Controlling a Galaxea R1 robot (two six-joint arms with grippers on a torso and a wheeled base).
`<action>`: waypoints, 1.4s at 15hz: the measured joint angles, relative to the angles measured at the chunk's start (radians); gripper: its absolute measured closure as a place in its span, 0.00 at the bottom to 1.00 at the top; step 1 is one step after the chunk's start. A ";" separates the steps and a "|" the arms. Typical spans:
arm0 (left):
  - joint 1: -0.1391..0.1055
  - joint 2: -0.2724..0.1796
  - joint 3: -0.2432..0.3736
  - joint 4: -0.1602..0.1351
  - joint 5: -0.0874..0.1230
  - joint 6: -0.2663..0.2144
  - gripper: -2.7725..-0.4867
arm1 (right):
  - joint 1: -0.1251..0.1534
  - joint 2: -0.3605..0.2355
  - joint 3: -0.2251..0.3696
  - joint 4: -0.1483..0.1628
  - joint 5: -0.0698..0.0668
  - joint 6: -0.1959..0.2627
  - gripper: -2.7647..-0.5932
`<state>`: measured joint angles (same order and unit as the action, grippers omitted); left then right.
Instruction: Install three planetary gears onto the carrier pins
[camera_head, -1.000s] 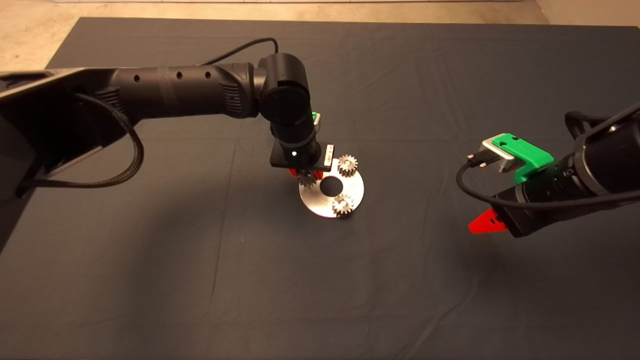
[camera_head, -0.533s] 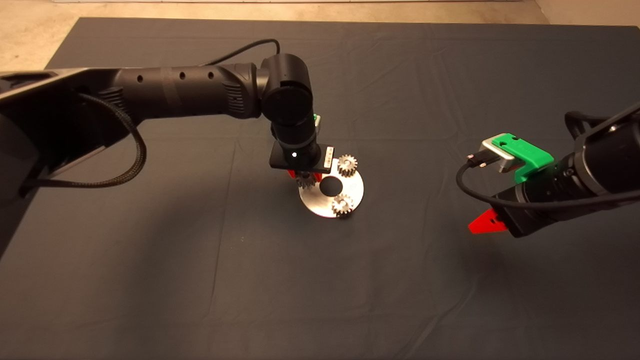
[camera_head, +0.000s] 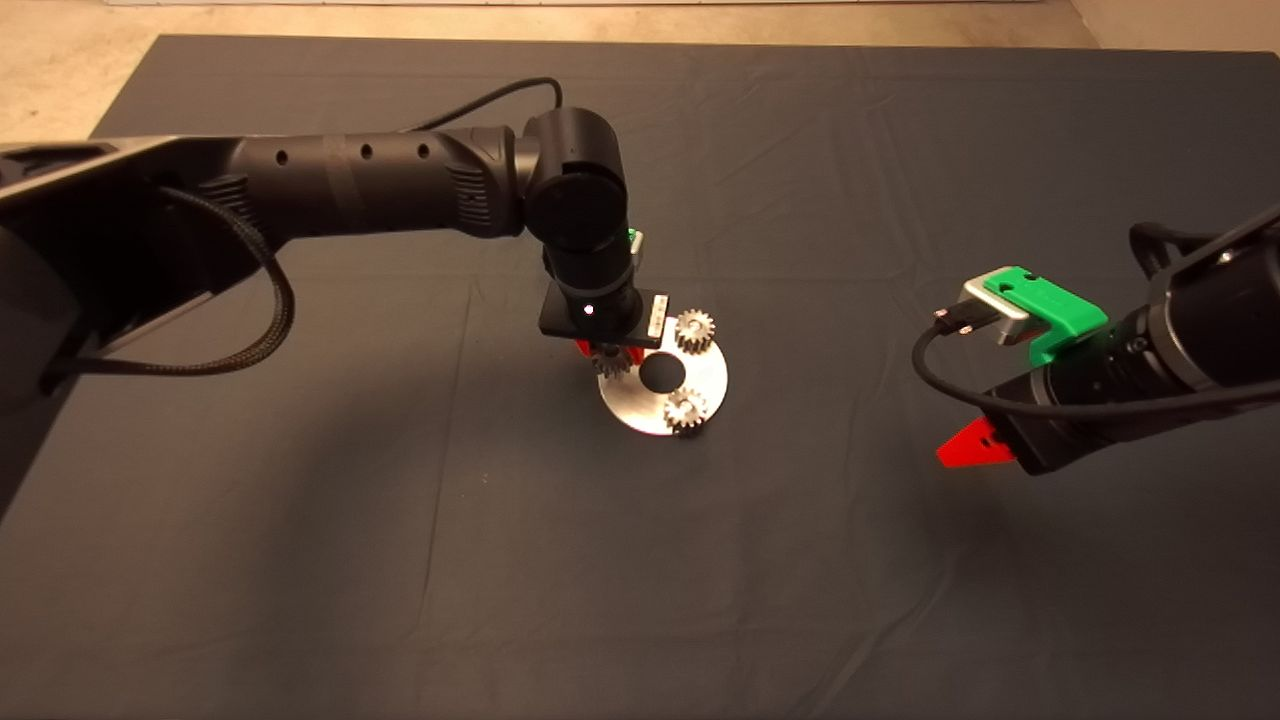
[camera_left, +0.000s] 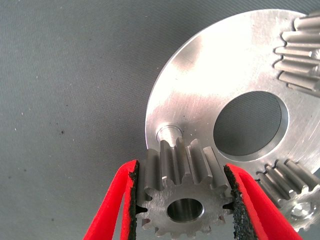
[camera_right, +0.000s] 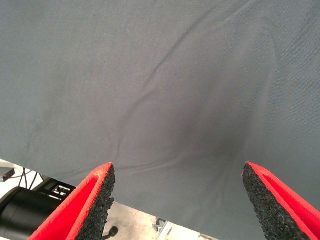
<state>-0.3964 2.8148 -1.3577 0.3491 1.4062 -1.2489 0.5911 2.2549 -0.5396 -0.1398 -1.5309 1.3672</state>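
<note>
Two gears (camera_head: 692, 331) seated, third gear (camera_left: 182, 192) clamped in left gripper (camera_left: 184, 200) above bare pin (camera_left: 169, 134) (right gripper (camera_right: 177, 200) wide, idle).

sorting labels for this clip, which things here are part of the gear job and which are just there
Part of the job:
- third gear, held by the left gripper beside the free pin
- two gears already seated
- silver disc

Just there:
- right gripper, open over bare mat
</note>
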 joint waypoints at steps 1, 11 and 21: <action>0.000 0.000 -0.002 0.000 -0.002 0.009 0.79 | 0.000 0.000 0.000 0.000 0.000 0.000 0.40; -0.001 -0.004 -0.008 0.000 -0.042 0.032 0.80 | 0.000 0.000 0.000 0.000 0.000 0.000 0.40; 0.000 -0.008 -0.010 0.004 -0.090 0.069 0.80 | 0.000 0.000 0.000 0.000 0.000 0.000 0.40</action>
<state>-0.3964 2.8066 -1.3681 0.3531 1.3162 -1.1804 0.5911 2.2549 -0.5396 -0.1398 -1.5309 1.3672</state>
